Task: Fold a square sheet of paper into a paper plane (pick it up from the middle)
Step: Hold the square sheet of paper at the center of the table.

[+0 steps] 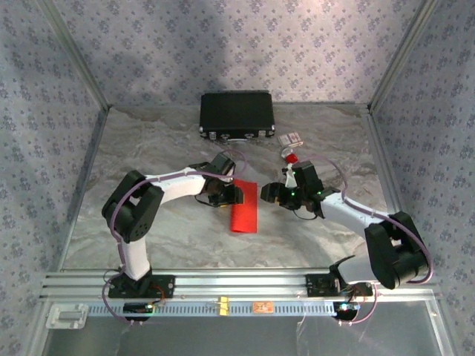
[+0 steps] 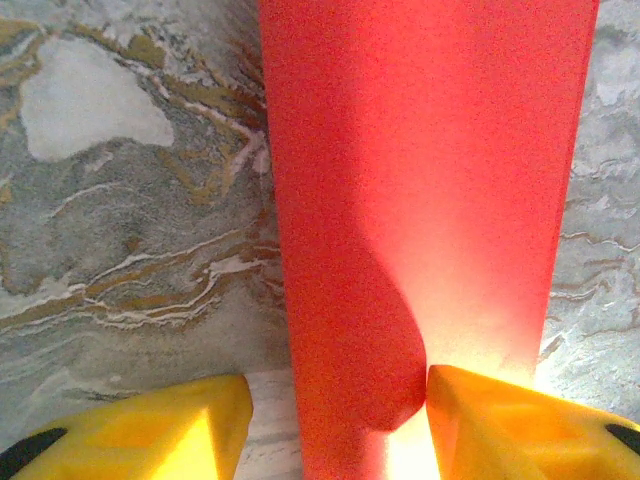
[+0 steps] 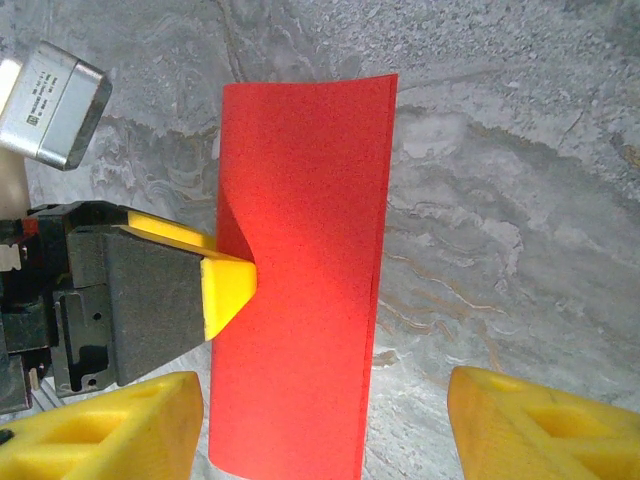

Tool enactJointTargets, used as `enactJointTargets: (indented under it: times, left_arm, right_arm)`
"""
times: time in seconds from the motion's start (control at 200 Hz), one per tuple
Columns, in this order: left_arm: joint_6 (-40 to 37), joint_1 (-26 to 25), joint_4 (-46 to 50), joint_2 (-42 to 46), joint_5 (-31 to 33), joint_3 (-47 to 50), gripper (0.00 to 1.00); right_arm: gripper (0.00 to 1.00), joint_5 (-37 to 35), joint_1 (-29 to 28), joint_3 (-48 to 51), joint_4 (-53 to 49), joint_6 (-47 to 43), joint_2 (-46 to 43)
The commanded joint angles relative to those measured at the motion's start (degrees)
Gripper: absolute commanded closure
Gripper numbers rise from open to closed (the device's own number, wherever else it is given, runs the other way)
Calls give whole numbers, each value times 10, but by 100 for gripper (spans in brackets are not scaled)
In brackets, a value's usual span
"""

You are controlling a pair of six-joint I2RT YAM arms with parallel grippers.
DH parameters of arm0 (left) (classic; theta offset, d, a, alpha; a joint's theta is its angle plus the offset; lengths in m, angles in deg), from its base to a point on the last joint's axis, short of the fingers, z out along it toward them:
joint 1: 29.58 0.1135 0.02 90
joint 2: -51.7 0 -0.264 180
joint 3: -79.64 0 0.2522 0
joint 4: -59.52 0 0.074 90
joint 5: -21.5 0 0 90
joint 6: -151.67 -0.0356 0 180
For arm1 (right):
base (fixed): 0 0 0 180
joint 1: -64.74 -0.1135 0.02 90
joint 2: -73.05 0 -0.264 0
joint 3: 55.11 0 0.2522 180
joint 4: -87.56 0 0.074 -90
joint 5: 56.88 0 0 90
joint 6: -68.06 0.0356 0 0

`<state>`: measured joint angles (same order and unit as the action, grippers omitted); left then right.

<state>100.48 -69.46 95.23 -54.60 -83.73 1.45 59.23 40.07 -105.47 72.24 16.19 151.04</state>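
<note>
Red paper (image 1: 244, 208) between left claw (image 1: 234, 194) and right claw (image 1: 269, 194), black case (image 1: 236, 115) beyond

Nothing legible: the label on the silver box (image 3: 50, 98) carries print (too small to read).

The square sheet of paper (image 3: 300, 180) is seen as thin and matt; the table (image 3: 520, 180) is finished smooth, marble-patterned

One red paper sheet (image 1: 244, 211); one black case (image 1: 237, 115).
</note>
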Motion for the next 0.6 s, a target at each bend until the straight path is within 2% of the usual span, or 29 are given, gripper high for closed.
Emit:
enactJointTargets:
  times: [0.0,0.595]
  left_arm:
    - [-14,-2,21,-47,47,2,48]
    - [-13,-5,20,-79,56,-14,47]
  right_arm:
    - [32,-6,1,-19,-14,-4,7]
    - [32,-9,3,-6,-10,-6,1]
